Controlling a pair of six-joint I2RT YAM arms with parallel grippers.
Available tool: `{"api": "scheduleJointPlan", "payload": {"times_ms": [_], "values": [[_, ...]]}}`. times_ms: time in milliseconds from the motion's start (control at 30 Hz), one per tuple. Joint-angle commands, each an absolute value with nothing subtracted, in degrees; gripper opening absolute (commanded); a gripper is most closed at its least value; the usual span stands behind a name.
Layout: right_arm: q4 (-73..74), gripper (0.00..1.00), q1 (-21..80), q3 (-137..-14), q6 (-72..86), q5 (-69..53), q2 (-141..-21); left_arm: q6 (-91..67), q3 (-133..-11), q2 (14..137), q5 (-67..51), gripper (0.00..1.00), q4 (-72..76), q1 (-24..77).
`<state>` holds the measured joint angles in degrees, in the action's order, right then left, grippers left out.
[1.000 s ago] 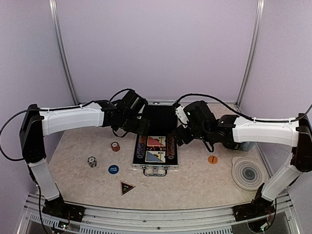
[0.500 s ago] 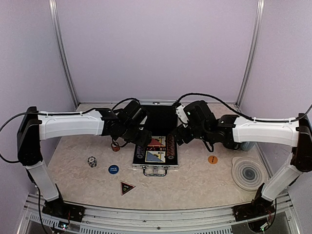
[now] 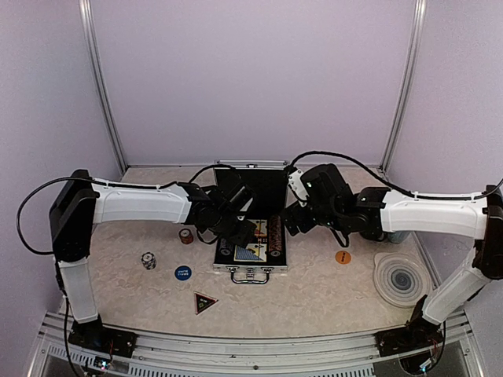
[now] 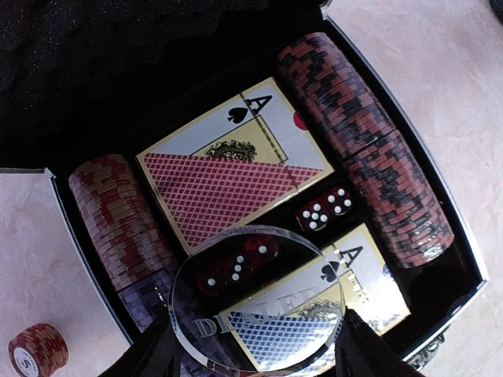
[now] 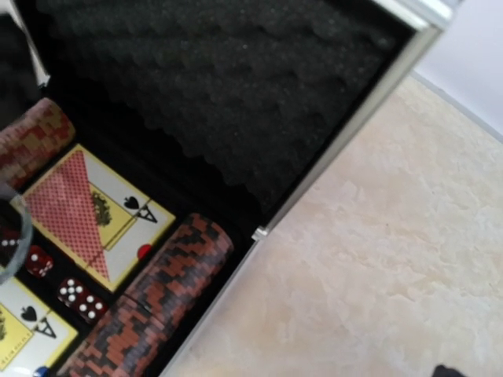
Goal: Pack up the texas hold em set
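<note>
Top view, near to far: black triangle at 7 o'clock of the case. Blue button at 9, its white print too small to read. Black-white chip stack further out at 9. Orange button at 3, grey coaster at 4. Case open at table centre, lid upright at 12. Red chip stack at 10, near the case. Left gripper over the tray, right gripper at the tray's 2 o'clock edge.

Only the left wrist view shows the grip: left gripper clamped on a clear disc printed "DEALER", over the blue deck. Red deck behind; both boxes show a spade ace "A". Red dice between them, red-black chip row at 2, red-gold chip row at 9.

Only the right wrist view shows the lid's egg-crate foam close up. Right gripper spread wide, nothing in it.
</note>
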<state>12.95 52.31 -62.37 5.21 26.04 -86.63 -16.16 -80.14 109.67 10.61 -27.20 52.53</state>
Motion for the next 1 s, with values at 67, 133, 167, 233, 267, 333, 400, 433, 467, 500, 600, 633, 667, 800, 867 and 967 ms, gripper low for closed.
{"api": "scheduleJointPlan", "payload": {"times_ms": [67, 133, 167, 233, 267, 333, 400, 433, 467, 500, 600, 633, 667, 800, 867, 967], "values": [[12.14, 0.99, 51.77, -60.88, 6.67, 26.87, -84.43, -13.65, -83.48, 113.10, 16.50, 0.53, -23.56, 52.44], [12.18, 0.99, 51.76, -60.71, 6.82, 26.76, -84.29, -13.62, -83.36, 113.58, 16.99, 0.52, -22.17, 51.94], [12.06, 0.99, 51.77, -60.60, 6.90, 26.74, -84.29, -13.70, -83.36, 113.88, 17.13, 0.52, -21.50, 51.76], [11.99, 0.99, 51.77, -60.48, 6.90, 26.76, -84.29, -13.86, -83.44, 114.35, 17.23, 0.52, -20.30, 51.32], [11.98, 0.99, 51.76, -60.48, 6.92, 26.68, -84.29, -13.87, -83.58, 114.74, 17.29, 0.52, -19.78, 51.14], [11.96, 0.99, 51.72, -60.39, 6.97, 26.69, -84.29, -14.06, -83.96, 115.30, 17.67, 0.53, -19.00, 50.86], [11.82, 0.99, 51.77, -60.36, 6.92, 26.57, -84.29, -14.17, -84.30, 116.02, 18.22, 0.53, -18.17, 50.68], [11.80, 0.99, 51.75, -60.35, 6.89, 26.58, -84.29, -14.23, -84.52, 116.43, 18.39, 0.54, -17.86, 50.57], [11.78, 0.99, 51.76, -60.30, 6.88, 26.62, -84.29, -14.30, -84.71, 116.71, 18.59, 0.55, -17.42, 50.39], [11.84, 0.99, 51.77, -60.29, 6.86, 26.56, -84.38, -14.39, -84.98, 117.27, 18.77, 0.55, -17.14, 50.32], [11.72, 0.99, 51.77, -60.30, 6.85, 26.47, -84.40, -14.58, -85.46, 118.59, 19.55, 0.57, -15.72, 50.04], [11.69, 0.99, 51.76, -60.34, 6.83, 26.53, -84.38, -14.74, -85.85, 118.99, 19.64, 0.58, -15.58, 49.95], [11.76, 0.99, 51.77, -60.34, 6.82, 26.48, -84.38, -14.83, -86.36, 119.63, 19.84, 0.61, -15.54, 49.82], [12.02, 0.99, 51.77, -60.21, 6.69, 26.70, -84.21, -15.18, -87.66, 121.48, 20.37, 0.68, -15.64, 49.65], [12.02, 0.99, 51.70, -60.11, 6.49, 26.80, -84.05, -15.36, -87.61, 121.72, 20.62, 0.73, -15.67, 49.66], [12.11, 0.99, 51.73, -60.19, 6.35, 26.81, -84.14, -15.58, -87.22, 121.40, 21.30, 0.81, -15.66, 49.65]]}}
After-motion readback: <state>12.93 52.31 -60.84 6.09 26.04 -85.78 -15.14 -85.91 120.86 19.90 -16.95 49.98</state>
